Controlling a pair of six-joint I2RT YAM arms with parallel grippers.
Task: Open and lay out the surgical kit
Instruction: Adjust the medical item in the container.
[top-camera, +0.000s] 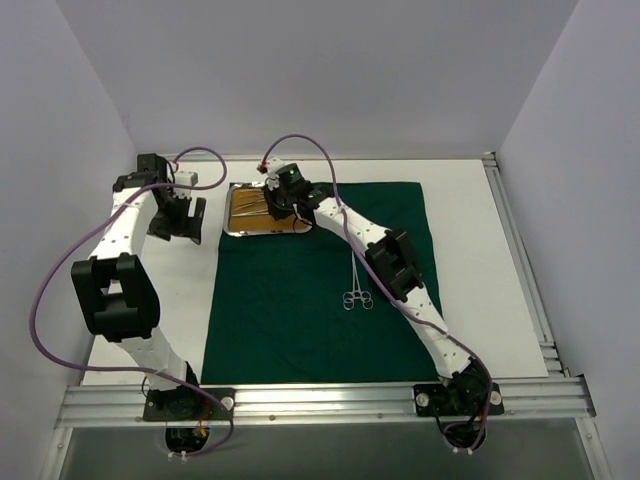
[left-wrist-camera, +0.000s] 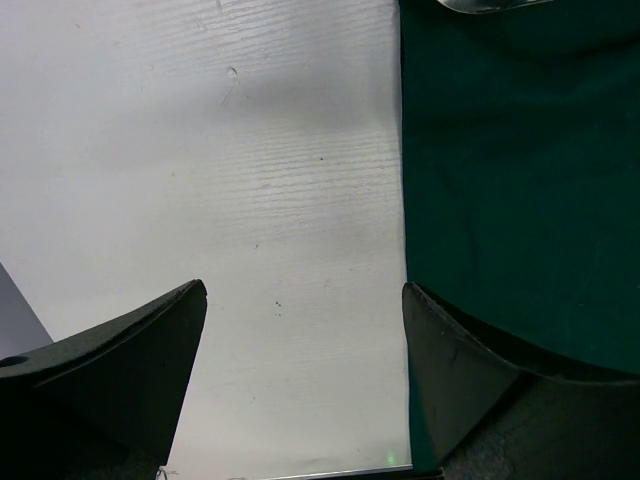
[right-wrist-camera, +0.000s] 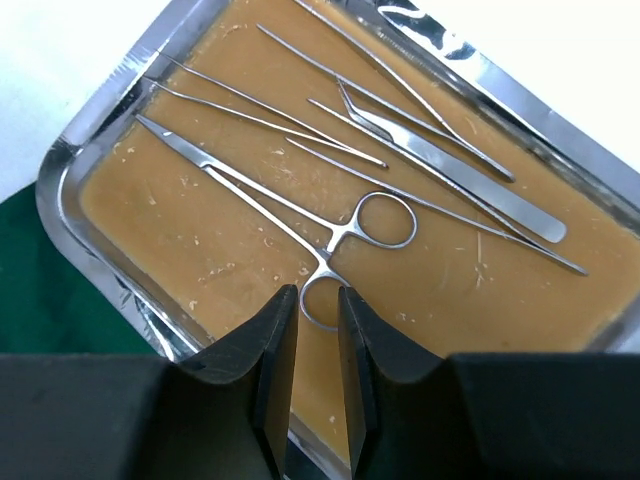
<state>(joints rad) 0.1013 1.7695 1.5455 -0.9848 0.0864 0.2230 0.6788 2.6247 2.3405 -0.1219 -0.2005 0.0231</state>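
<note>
Steel ring-handled clamp (right-wrist-camera: 270, 215) in the tray (right-wrist-camera: 90, 150), flat on the orange-brown lining, lower centre of the right wrist view. Long axis slanting from the rings at lower centre up to the tip at upper left, rings nearest the claw. Right gripper (right-wrist-camera: 318, 297) directly at the lower ring, fingers drawn close on either side, not yet pinching it. Judged next: a brief opening, then a close on that ring. Counted: one clamp in the tray and a second clamp (top-camera: 356, 297) out on the dark green cloth (top-camera: 290, 310), right of centre in the top view. Thin straight tools (right-wrist-camera: 450, 165) beside the first clamp: at least three, crossing, exact number hard to tell. Left gripper (left-wrist-camera: 304, 288) spread wide above bare table (left-wrist-camera: 200, 150), just left of the cloth's edge, touching nothing; right arm the nearer one.
</note>
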